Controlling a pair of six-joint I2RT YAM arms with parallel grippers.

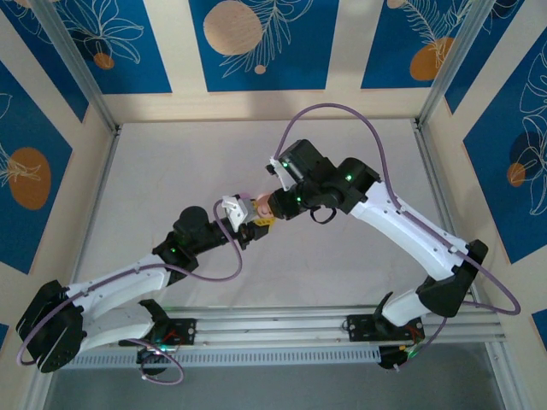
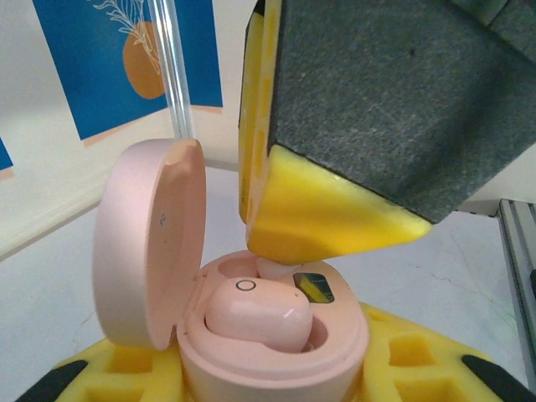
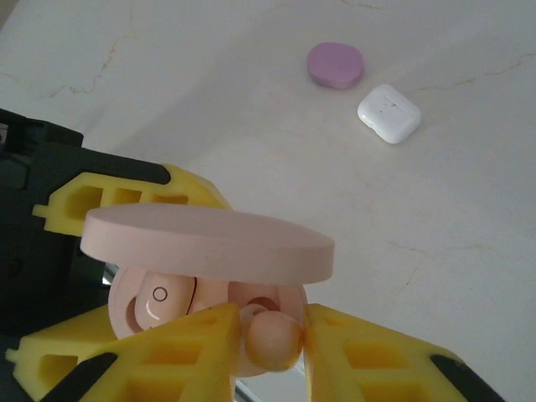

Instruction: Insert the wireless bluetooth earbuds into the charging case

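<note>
Overhead, the left gripper [image 1: 255,225] is clamping the open pink case [image 1: 264,206] mid-table, with the right gripper [image 1: 278,205] at its 3 o'clock. Left wrist: a seated earbud [image 2: 260,314] is sitting inside the case. Right wrist: the right jaws are pinching a second earbud [image 3: 272,337] at 6 o'clock.

One earbud [image 2: 258,314] sits in the open case [image 2: 251,373], a second earbud [image 3: 272,339] at its rim.

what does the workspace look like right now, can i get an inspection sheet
surface: pale marbled table
job's things: pink case open, lid up; seated earbud in one socket; held earbud at its rim
clutter: purple case and white case, shut, lying apart
claws: left claw shut on pink case; right claw shut on held earbud
cables: purple cables loop off both arms
surroundings: blue leaf-print panels
</note>
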